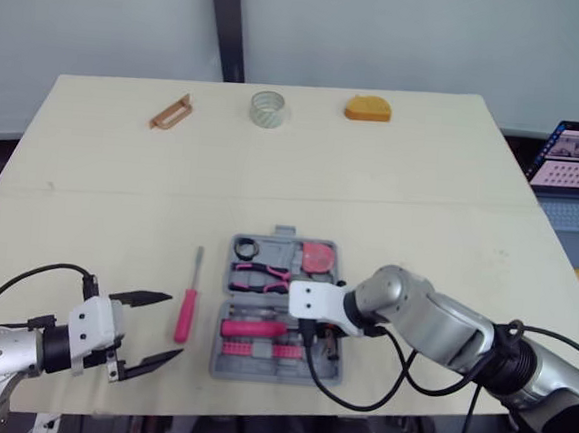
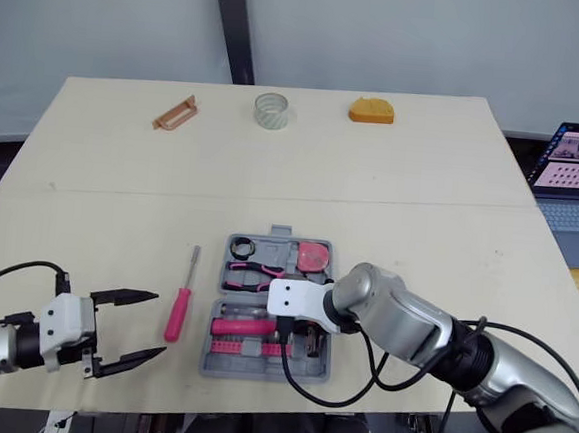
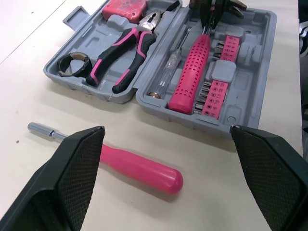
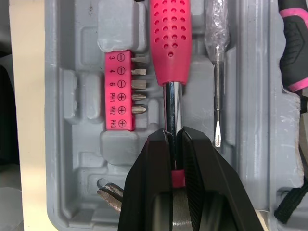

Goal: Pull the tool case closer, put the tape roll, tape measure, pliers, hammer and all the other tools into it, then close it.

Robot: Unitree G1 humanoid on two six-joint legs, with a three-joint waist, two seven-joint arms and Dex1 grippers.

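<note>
Tool case (image 1: 257, 368) lies open and flat near the front edge of the table (image 1: 422, 187), about centre. In it we note pliers (image 1: 260, 274) and the hammer (image 4: 171, 43), set crosswise with its pink handle to the left. The right gripper (image 4: 175, 139) is clamped on its steel shaft. A pink screwdriver (image 1: 187, 304) lies just left of the case, shaft pointing away. The left gripper (image 1: 173, 325) is spread wide beside its handle. At the far edge sit a tape roll (image 1: 268, 109) and an orange tape measure (image 1: 367, 107).

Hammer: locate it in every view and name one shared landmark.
Left eye view: hammer, near half of the tool case.
Right eye view: hammer, same spot.
Left wrist view: hammer, beside the clear tester.
Right wrist view: hammer, shaft in the right tool.
Shared landmark: tool case.
</note>
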